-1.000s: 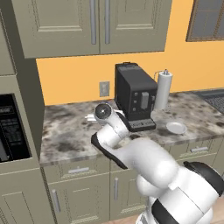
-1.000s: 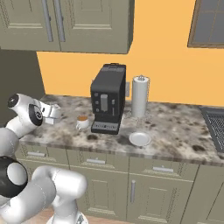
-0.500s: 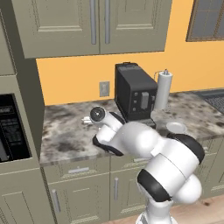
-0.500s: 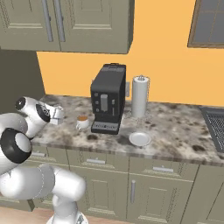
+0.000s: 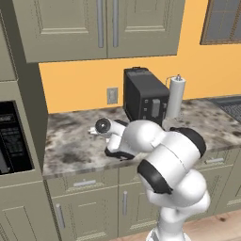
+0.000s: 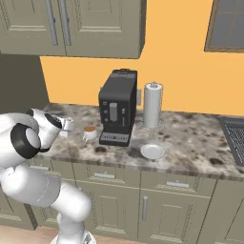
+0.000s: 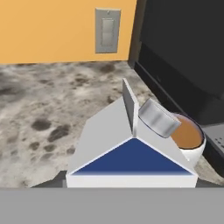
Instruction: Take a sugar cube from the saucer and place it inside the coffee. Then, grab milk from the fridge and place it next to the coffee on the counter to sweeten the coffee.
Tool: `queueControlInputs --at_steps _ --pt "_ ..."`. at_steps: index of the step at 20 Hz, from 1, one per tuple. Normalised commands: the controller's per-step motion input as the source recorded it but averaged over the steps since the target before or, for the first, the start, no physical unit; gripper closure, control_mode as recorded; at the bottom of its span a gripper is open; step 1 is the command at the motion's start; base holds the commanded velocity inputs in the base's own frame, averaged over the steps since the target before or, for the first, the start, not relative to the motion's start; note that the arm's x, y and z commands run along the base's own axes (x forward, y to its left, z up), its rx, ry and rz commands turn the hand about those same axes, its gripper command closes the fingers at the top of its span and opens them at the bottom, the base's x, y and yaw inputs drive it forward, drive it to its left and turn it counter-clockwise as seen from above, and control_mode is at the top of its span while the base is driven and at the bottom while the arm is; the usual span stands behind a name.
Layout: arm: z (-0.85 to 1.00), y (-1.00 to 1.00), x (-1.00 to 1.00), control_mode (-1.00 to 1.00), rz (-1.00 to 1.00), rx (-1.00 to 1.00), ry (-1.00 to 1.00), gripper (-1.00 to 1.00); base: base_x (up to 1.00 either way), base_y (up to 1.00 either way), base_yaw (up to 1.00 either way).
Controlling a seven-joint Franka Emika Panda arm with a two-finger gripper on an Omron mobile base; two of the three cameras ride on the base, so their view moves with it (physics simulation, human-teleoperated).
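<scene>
Hand view: milk (image 7: 131, 148) fills lower centre, gripped in the pincer (image 7: 130, 186), its fingertips hidden behind the carton and cut by the bottom edge. Coffee (image 7: 189, 136) sits just right of the milk, partly covered by the carton's grey cap. Black coffee machine (image 7: 183, 57) upper right, wall outlet (image 7: 107, 30) top centre. Right base view: coffee (image 6: 89, 133) centre-left on the table (image 6: 190, 143), beside the coffee machine (image 6: 117, 107); saucer (image 6: 152, 151) lower centre, paper towel roll (image 6: 153, 105) behind it. Left base view: arm blocks the cup.
</scene>
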Motion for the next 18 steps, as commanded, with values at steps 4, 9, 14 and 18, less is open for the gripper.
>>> queueControlInputs --at_steps 4,9,14,18 --pt "-0.11 0.00 0.21 -1.00 -0.02 0.00 -0.04 1.00 0.00 0.00 0.00" --pt "-0.12 -0.02 0.08 -1.00 -0.01 0.00 -0.01 1.00 0.00 0.00 0.00" --pt "-0.10 -0.19 0.12 -1.00 0.00 0.00 0.00 1.00 0.00 0.00 0.00" --pt "-0.01 -0.04 0.28 -1.00 0.00 0.00 0.00 1.00 0.00 0.00 0.00"
